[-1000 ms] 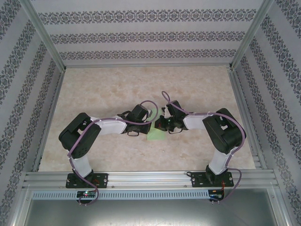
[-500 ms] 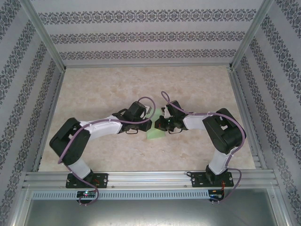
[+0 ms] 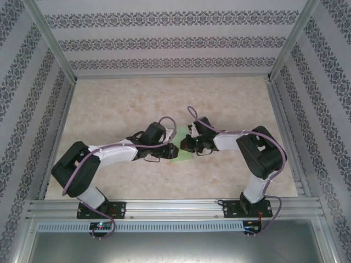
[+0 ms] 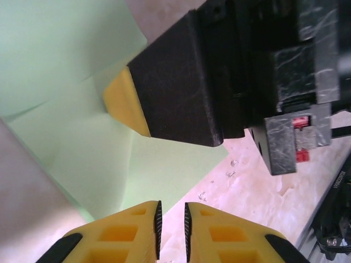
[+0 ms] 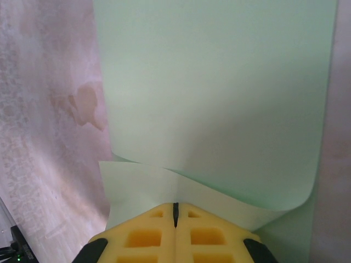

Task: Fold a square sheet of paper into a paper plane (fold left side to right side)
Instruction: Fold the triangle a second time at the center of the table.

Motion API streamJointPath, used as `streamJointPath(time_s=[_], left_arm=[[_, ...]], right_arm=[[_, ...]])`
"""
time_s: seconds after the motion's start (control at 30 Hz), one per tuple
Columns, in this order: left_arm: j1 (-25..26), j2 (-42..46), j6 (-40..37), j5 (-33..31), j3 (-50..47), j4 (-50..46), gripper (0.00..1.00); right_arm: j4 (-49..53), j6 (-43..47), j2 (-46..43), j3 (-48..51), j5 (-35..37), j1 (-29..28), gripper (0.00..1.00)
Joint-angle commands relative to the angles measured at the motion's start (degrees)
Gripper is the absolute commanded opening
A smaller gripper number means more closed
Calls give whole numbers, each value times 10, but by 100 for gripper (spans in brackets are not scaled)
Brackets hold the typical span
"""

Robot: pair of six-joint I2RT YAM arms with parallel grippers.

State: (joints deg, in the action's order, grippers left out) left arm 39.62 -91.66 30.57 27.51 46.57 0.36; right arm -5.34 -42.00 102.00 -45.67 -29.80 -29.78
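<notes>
Little of the folding looks done: the square sheet of paper lies near the middle of the counter, between the two arms. It is doubled loosely rather than creased. In the right wrist view one layer of the sheet curls up and over another, with a soft rounded bend instead of a sharp edge. In the left wrist view faint creases run across its surface. No pointed nose or wings show, so I judge the left-to-right fold to be the step in hand, with flattening that crease and all the later folds left to do. The right pincer is fully closed. Its yellow fingertip bears down on the paper where the creases meet, though I cannot tell whether a layer is nipped between the tips. The left pincer stands parted by a narrow slit with nothing in it, at the near left edge of the sheet. Compared with a second ago, the left pincer has risen and drawn nearer. A strip of green now shows on the far side of the pincers that was covered then. The right arm has not shifted.
</notes>
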Motion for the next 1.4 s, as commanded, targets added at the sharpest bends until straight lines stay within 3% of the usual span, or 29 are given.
streamJointPath(time_s=[0.0, 0.37, 1.37], left_arm=[[-7, -26, 21, 40, 0, 46, 21], [-7, -76, 33, 17, -15, 67, 19], [-3, -52, 36, 8, -68, 63, 18]], right_arm=[[45, 11, 8, 0, 24, -6, 0], [56, 17, 6, -1, 26, -7, 0], [84, 29, 6, -14, 34, -8, 0]])
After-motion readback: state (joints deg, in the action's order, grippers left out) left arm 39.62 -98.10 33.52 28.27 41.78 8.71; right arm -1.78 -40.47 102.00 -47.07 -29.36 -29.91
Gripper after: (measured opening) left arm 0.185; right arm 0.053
